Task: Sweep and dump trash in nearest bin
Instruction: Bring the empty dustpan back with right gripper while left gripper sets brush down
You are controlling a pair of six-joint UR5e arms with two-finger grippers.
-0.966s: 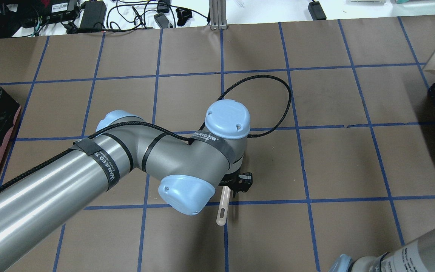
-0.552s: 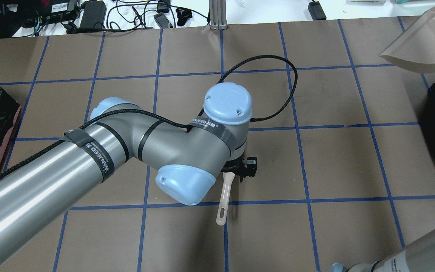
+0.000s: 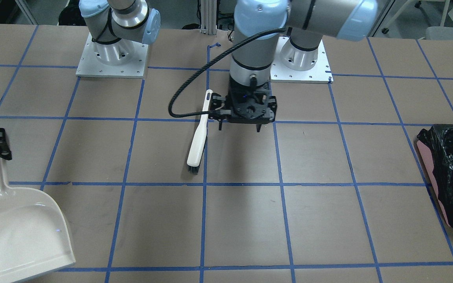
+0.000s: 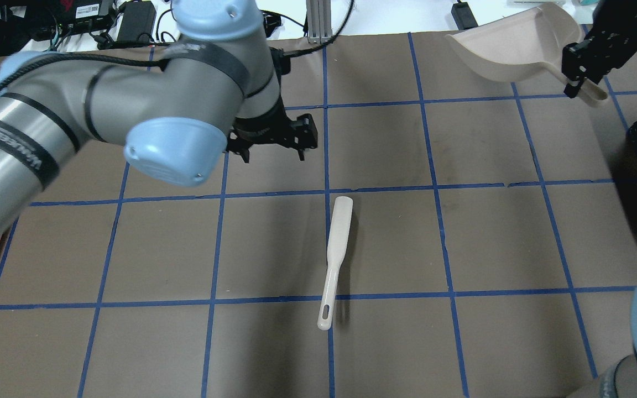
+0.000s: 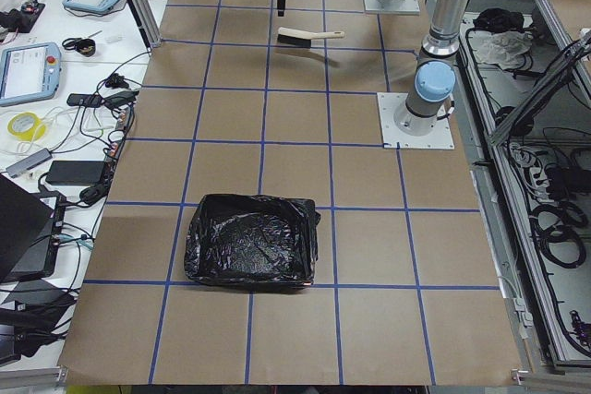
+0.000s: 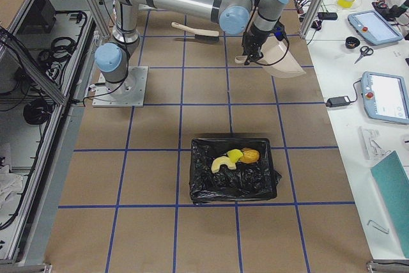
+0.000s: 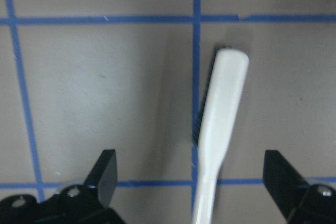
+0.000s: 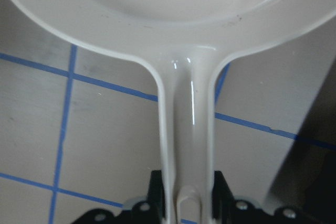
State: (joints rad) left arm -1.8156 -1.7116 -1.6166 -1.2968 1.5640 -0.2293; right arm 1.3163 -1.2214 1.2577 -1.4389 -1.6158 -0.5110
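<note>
Trash (image 6: 235, 156) in crinkled black-lined bin (image 6: 255, 185), glossy dustpan (image 4: 517, 50) (handle clamped)

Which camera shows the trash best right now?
Exterior right: the trash lies in the black-lined bin, with all three bits seen from above. Overhead exterior catches only that bin's dark edge, its contents hidden. The other views show no trash.

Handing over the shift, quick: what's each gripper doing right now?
Left gripper: open, holding nothing.
Right gripper: closed on the dustpan handle.
</note>
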